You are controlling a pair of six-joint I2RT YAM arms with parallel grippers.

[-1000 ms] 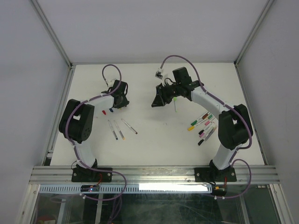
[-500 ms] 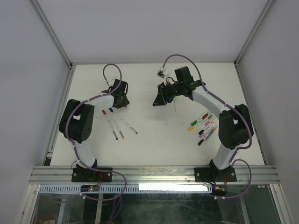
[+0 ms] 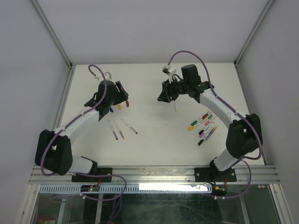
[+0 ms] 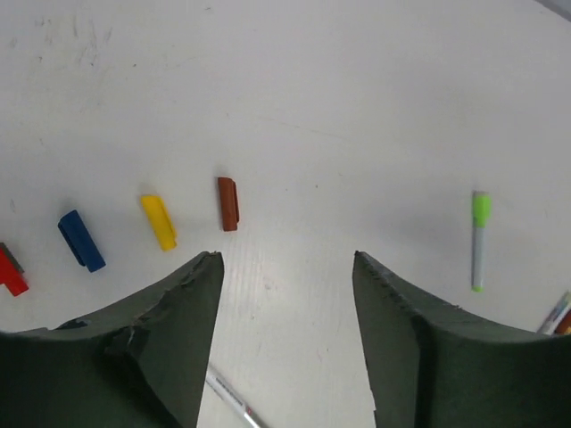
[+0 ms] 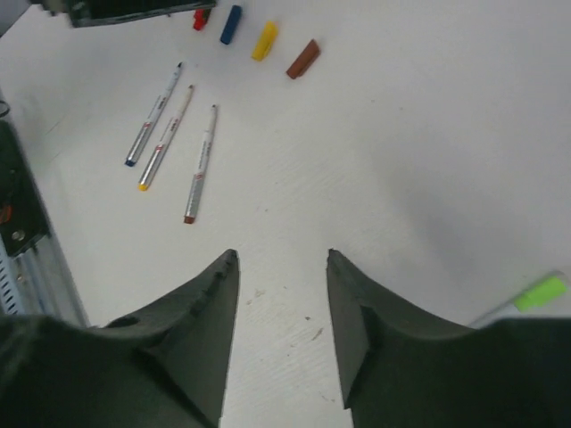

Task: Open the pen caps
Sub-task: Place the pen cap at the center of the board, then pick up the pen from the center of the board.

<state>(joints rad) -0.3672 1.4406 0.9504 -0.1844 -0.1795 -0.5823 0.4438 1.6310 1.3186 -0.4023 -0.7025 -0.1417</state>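
Four loose pen caps lie in a row on the white table: red, blue, yellow and maroon. My left gripper hangs open well above and beside them, nothing between its fingers. A pen with a green cap lies to the right. My right gripper is open and empty over bare table, the green cap at its right. From above, the left gripper and right gripper face each other across the table's far half.
Three uncapped pens lie side by side nearer the front, seen from above as uncapped pens. A cluster of capped pens lies on the right. The table's metal frame runs along the left edge.
My left arm has stretched out and its gripper has opened; the yellow and maroon caps now show beside it. My right gripper has drawn back a little towards the far right.
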